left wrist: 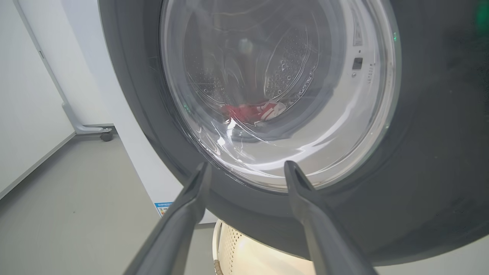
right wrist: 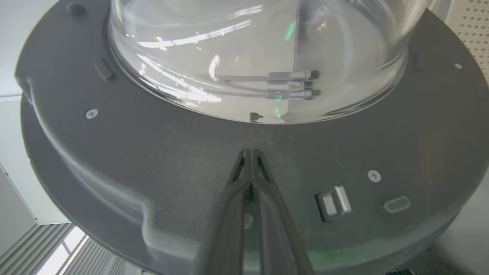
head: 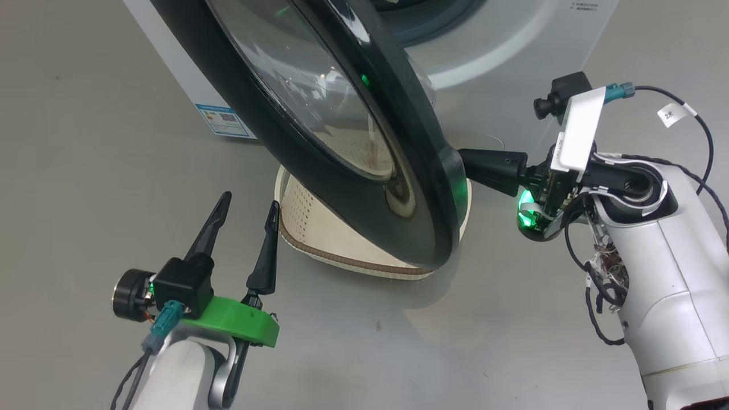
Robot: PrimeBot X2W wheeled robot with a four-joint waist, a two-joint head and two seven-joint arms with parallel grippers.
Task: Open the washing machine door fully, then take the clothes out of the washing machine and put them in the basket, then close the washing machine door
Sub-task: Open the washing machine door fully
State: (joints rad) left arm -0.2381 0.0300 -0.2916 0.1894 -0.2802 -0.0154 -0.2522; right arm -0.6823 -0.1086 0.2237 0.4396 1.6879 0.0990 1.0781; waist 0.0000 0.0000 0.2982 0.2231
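The round, glossy black washing machine door (head: 319, 114) with its bulging clear glass stands half open above the cream perforated basket (head: 319, 228) on the floor (head: 85, 171); red clothes (left wrist: 248, 111) lie in the drum (left wrist: 286, 72). The right gripper (right wrist: 250, 152) reaches sideways, jaws pressed together on the door's matte inner face. The left gripper (head: 250, 199) points forward, jaws spread, empty.

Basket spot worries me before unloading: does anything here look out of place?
Yes: the basket sits right under the partly open washing machine door, which overhangs most of its opening. Nothing looks spilled or damaged.
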